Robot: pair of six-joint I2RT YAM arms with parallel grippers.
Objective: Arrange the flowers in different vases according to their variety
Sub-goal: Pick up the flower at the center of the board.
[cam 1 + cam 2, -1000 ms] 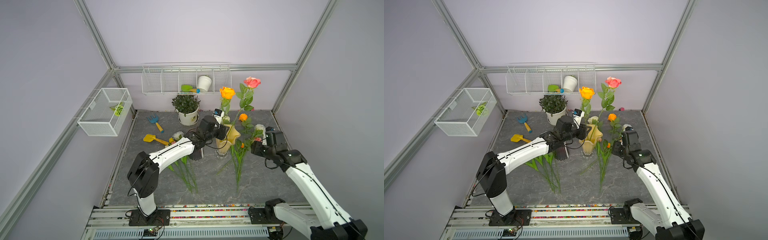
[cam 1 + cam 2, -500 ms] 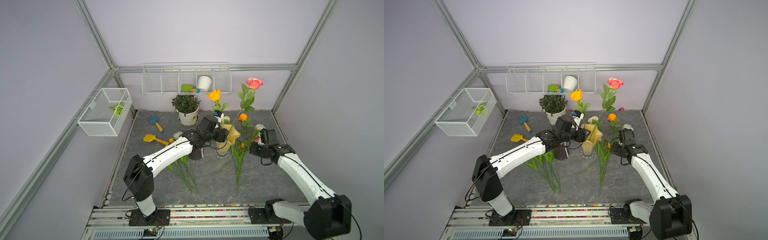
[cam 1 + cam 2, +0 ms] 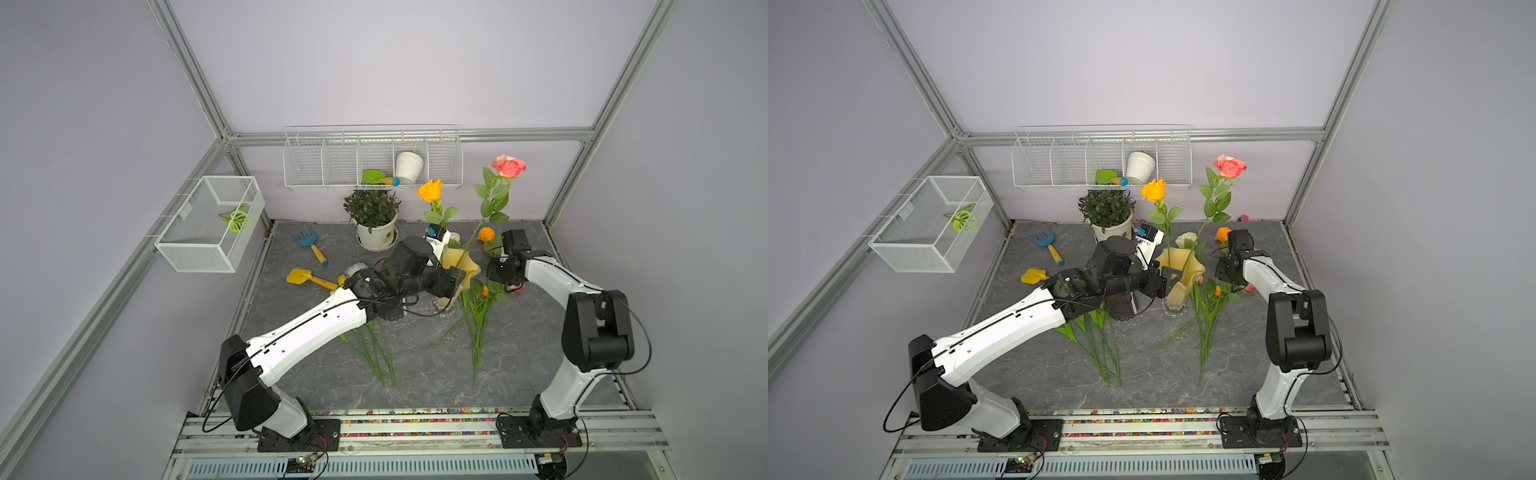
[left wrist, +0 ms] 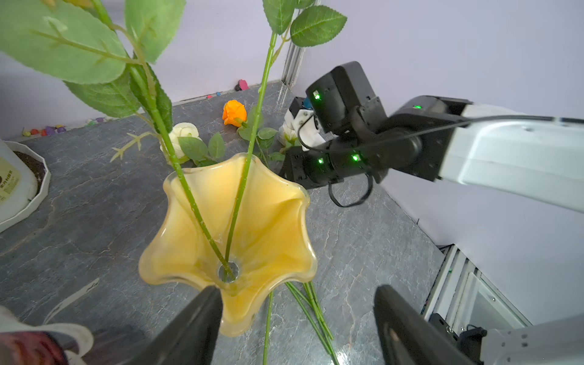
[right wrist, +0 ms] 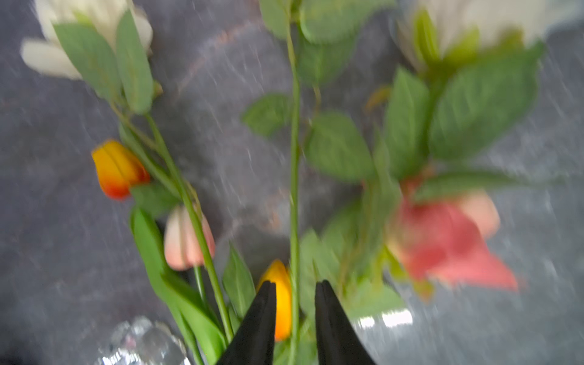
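Note:
The pale yellow vase (image 3: 462, 269) (image 3: 1183, 270) (image 4: 252, 221) holds two roses, an orange one (image 3: 430, 190) (image 3: 1153, 190) and a pink one (image 3: 508, 166). My left gripper (image 4: 297, 316) (image 3: 1169, 279) is open at the vase's near rim and holds nothing. The dark purple vase (image 3: 1120, 311) is mostly hidden under my left arm. My right gripper (image 5: 295, 297) hangs over flowers lying on the table (image 3: 478, 324). Its jaws stand narrowly apart around a green stem (image 5: 294, 189) and a yellow tulip (image 5: 282, 294), in a blurred view. Nearby lie pink (image 5: 186, 240) and orange (image 5: 117, 169) tulips.
More stems (image 3: 376, 353) lie under my left arm. An orange rose (image 3: 1223, 234) and a cream rose (image 3: 1185, 240) lie behind the yellow vase. At the back stand a potted plant (image 3: 374, 216), a blue rake (image 3: 309, 243) and a yellow shovel (image 3: 305, 277). Wire baskets (image 3: 372, 158) hang on the walls.
The orange rose has sunk into the yellow vase, and my left gripper has opened and let go of its stem. My right gripper has come down over the lying flowers while its jaws narrowed.

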